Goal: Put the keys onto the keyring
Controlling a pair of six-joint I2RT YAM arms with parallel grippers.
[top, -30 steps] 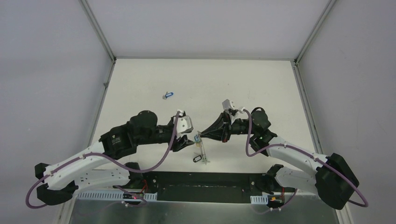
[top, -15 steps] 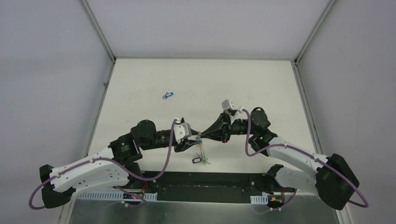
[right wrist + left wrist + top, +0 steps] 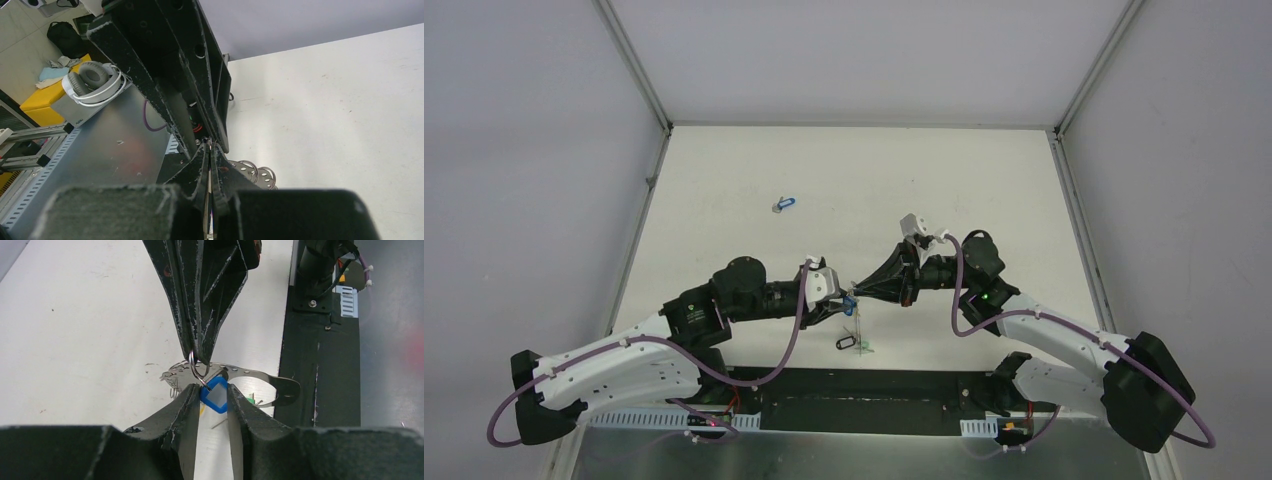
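The right gripper (image 3: 198, 358) is pinching the small silver split ring (image 3: 193, 367) of the large grey metal keyring (image 3: 260, 376) to steady it, while the left gripper (image 3: 211, 390) is closing on the blue plastic-headed key (image 3: 216, 397) against that ring for threading.

Nothing written can be read in any of the views: no text, brand, number or sign. The blue key (image 3: 216, 396) has a paler panel set in its plastic head, but no writing can be made out on it.
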